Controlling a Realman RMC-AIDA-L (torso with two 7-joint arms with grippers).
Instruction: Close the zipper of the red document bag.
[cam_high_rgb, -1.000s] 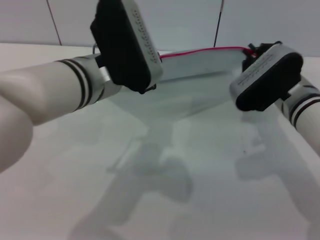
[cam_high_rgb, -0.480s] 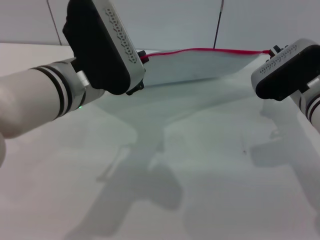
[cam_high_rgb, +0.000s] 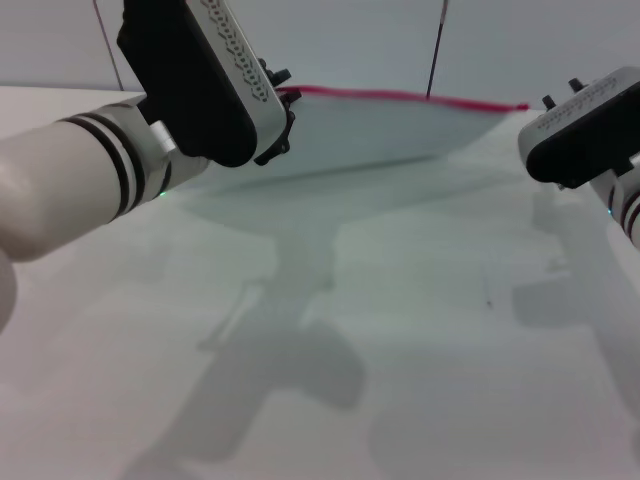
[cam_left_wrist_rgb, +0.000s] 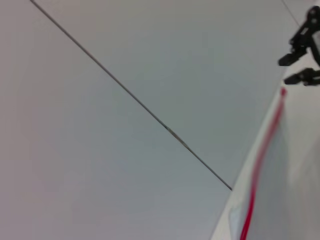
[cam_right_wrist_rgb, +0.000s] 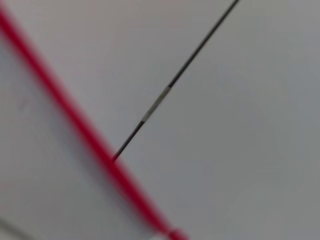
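The red document bag (cam_high_rgb: 390, 135) is a pale translucent pouch held up off the white table, red edge uppermost. Its zipper (cam_high_rgb: 400, 96) runs as a straight red line from my left gripper (cam_high_rgb: 278, 112) to its right end. My left gripper is opening at the bag's left end, which it hides. My right gripper (cam_high_rgb: 552, 100) sits just past the zipper's right end. In the left wrist view the zipper (cam_left_wrist_rgb: 257, 170) leads up to my right gripper (cam_left_wrist_rgb: 290, 70), whose black fingers stand apart, clear of the red tip. The right wrist view shows the zipper (cam_right_wrist_rgb: 75, 117) ending in a small red bead.
The white table (cam_high_rgb: 420, 350) spreads below, with both arms' shadows on it. A pale wall with a dark vertical seam (cam_high_rgb: 436, 50) rises behind the bag. My left forearm (cam_high_rgb: 70, 180) crosses the left side of the head view.
My right gripper has travelled right along the zipper to just beyond its end. My left gripper has moved left and up, lifting and straightening the bag's red edge.
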